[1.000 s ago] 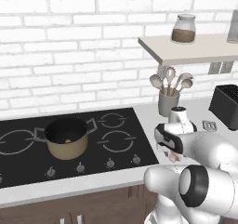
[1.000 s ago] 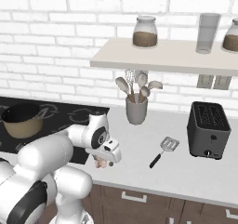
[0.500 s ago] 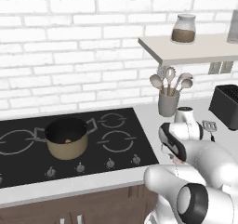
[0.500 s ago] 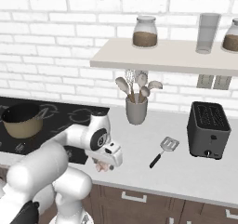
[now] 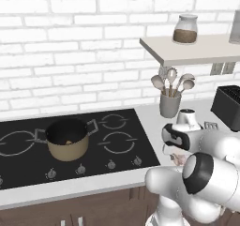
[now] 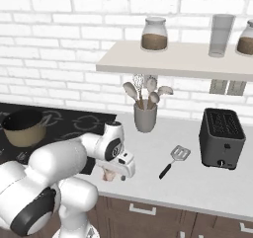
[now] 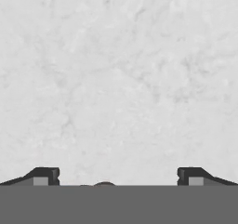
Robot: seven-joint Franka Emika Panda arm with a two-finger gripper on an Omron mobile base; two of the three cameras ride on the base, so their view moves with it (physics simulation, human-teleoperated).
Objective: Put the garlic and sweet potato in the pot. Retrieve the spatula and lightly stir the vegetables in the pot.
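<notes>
White brick wall stands behind a pale grey table (image 6: 207, 182) with a black stove top (image 5: 117, 150) set into it. On the stove sits the pot (image 5: 68, 139), short, round and tan, with a tiny pale lump down in its dark inside; it is too small to tell what it is.

Near the front edge of the table, to the right of the stove, the claw (image 7: 119, 176) hangs low with its two dark tips spread wide and nothing between them. A small pinkish-brown lump, the sweet potato (image 6: 108, 173), lies on the table right under the claw, mostly hidden by the hand.

Farther right from the stove lies the spatula (image 6: 174, 160), flat on the table, its silvery head toward the wall and its black handle toward the front. A black toaster (image 6: 222, 138) stands just past it. Behind the claw, close to the wall, a grey cup (image 6: 145, 116) holds pale spoons. Above it a shelf (image 6: 173, 59) carries jars.
</notes>
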